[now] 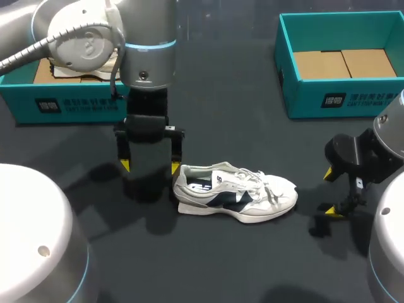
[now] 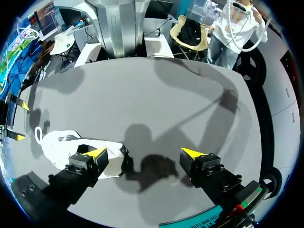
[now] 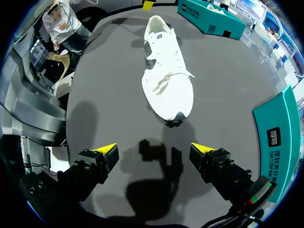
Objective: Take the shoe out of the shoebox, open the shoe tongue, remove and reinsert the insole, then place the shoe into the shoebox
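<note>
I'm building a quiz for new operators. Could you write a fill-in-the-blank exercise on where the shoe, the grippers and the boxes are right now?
1. The shoe lies on the ____.
2. The left gripper stands at the shoe's ____ end.
3. The right gripper, beyond the toe, has its fingers ____.
4. The box nearer the right gripper is ____.
Missing words: table; heel; open; empty.

Open gap between shoe (image 1: 237, 194), right claw (image 1: 329, 193)
</note>
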Robot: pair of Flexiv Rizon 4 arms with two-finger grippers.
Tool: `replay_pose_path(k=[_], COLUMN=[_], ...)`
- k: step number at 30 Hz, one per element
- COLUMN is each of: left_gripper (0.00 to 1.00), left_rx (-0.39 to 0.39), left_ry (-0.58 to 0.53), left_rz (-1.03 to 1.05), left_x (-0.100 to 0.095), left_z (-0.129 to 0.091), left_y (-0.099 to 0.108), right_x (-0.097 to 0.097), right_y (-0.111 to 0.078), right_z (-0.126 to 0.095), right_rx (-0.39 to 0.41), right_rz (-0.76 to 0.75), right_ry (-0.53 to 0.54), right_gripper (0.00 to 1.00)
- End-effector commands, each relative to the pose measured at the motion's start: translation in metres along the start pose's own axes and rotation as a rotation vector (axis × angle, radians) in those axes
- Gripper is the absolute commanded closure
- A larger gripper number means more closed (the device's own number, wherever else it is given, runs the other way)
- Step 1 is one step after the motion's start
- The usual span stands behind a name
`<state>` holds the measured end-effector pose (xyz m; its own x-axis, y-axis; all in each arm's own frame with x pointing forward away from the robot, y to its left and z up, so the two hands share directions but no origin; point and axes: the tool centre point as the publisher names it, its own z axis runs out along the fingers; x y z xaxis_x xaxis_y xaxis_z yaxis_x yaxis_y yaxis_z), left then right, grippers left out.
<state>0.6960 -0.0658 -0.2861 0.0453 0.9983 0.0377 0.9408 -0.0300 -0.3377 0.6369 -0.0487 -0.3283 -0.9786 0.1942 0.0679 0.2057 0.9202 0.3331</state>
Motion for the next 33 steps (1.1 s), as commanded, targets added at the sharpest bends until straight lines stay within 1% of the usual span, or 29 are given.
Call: replay_pose_path(k=[1,2,4,5,8,9,10,24,25,26,27,29,30,32,33], left_gripper=[0.0,0.0,0.0,0.0,0.0,0.0,0.0,0.0,0.0,0.0,0.0,0.0,0.0,0.0,0.0], left_rx=[0.059,0.083,0.157,0.16,0.236,0.273,0.339,0.339,0.386,0.397,0.394,0.425,0.429,0.481,0.479], left_ry=[-0.069,-0.097,-0.139,-0.161,-0.229,-0.251,-0.271,-0.271,-0.314,-0.336,-0.386,-0.432,-0.484,-0.527,-0.571], left_rz=[-0.09,-0.131,-0.186,-0.218,-0.292,-0.321,-0.358,-0.358,-0.435,-0.475,-0.548,-0.623,-0.685,-0.738,-0.767], left_x=[0.016,0.021,0.03,0.033,0.042,0.044,0.047,0.047,0.047,0.047,0.048,0.05,0.051,0.052,0.054], left_z=[0.0,0.0,0.001,0.002,0.002,0.001,-0.003,-0.003,-0.001,0.002,0.004,0.009,0.012,0.015,0.018], left_y=[0.003,0.004,0.007,0.008,0.008,0.009,0.011,0.011,0.011,0.01,0.01,0.009,0.01,0.01,0.011], right_x=[0.002,0.002,0.002,0.002,0.002,0.002,0.002,0.002,0.002,0.002,0.002,0.002,0.002,0.002,0.002], right_y=[-0.001,-0.001,-0.001,-0.001,-0.001,-0.001,-0.001,-0.001,-0.001,-0.001,-0.001,-0.001,-0.001,-0.001,-0.001], right_z=[-0.001,-0.001,-0.001,-0.001,-0.001,-0.001,-0.001,-0.001,-0.001,-0.001,-0.001,-0.001,-0.001,-0.001,-0.001], right_rx=[0.0,0.0,0.0,0.0,0.0,0.0,0.0,0.0,0.0,0.0,0.0,0.0,0.0,0.0,0.0], right_rz=[-0.001,-0.001,-0.001,-0.001,-0.001,-0.001,-0.001,-0.001,-0.001,-0.001,-0.001,-0.001,-0.001,-0.001,-0.001], right_ry=[-0.004,-0.004,-0.004,-0.004,-0.004,-0.004,-0.004,-0.004,-0.004,-0.004,-0.004,-0.004,-0.004,-0.004,-0.004], right_gripper=[0.0,0.0,0.0,0.0,0.0,0.0,0.0,0.0,0.0,0.0,0.0,0.0,0.0,0.0,0.0])
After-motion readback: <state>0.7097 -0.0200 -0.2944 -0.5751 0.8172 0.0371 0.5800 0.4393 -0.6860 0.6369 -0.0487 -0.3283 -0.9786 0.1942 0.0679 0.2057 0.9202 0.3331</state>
